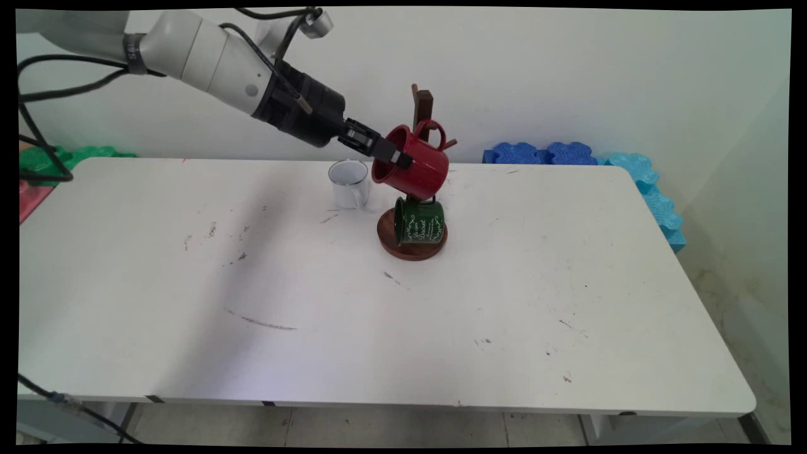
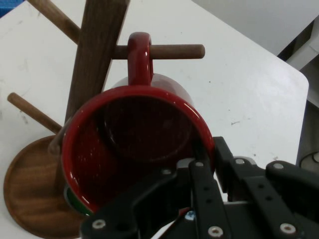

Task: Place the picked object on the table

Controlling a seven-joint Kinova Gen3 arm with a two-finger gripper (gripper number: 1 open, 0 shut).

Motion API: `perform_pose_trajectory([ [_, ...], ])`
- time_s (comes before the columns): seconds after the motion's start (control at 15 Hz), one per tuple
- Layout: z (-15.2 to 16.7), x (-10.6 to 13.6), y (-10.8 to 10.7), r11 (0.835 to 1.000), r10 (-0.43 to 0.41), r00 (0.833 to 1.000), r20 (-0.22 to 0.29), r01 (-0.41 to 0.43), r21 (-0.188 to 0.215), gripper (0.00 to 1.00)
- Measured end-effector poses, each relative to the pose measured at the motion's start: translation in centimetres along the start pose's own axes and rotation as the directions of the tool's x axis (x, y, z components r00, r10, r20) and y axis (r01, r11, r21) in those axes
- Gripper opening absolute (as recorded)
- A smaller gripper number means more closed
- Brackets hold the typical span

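A red mug [image 1: 416, 164] hangs tilted at the wooden mug tree [image 1: 423, 107], its handle [image 2: 140, 56] looped over a peg [image 2: 174, 51]. My gripper [image 1: 392, 154] is shut on the mug's rim, one finger inside and one outside, as the hand view shows around the red mug [image 2: 134, 144] and gripper [image 2: 207, 159]. A green mug [image 1: 419, 221] with white lettering hangs lower on the tree, above the round wooden base [image 1: 410, 249]. The base [image 2: 30, 199] and two more pegs also show in the hand view.
A white mug [image 1: 348, 183] stands on the table [image 1: 378, 302] just left of the tree. Blue foam tiles [image 1: 567, 154] lie along the back right edge and green and red ones [image 1: 44, 164] at the far left. Black cables hang at the left.
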Motion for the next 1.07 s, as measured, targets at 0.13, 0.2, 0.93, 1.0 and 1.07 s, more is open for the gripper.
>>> perform_pose_trajectory([
  [0.13, 0.0, 0.0, 0.0, 1.0, 0.004, 1.0, -0.001, -0.004, 0.0, 0.0],
  [0.2, -0.1, 0.1, 0.0, 1.0, 0.007, 1.0, -0.002, -0.007, 0.0, 0.0],
  [0.93, -1.1, 0.5, 0.7, 1.0, 0.03, 1.0, 0.003, -0.03, -0.006, 0.0],
  [1.0, -1.2, 0.5, 0.9, 0.999, 0.032, 0.999, 0.005, -0.032, -0.008, 0.0],
  [1.07, -1.3, 0.4, 1.0, 0.999, 0.035, 0.999, 0.007, -0.035, -0.01, 0.0],
])
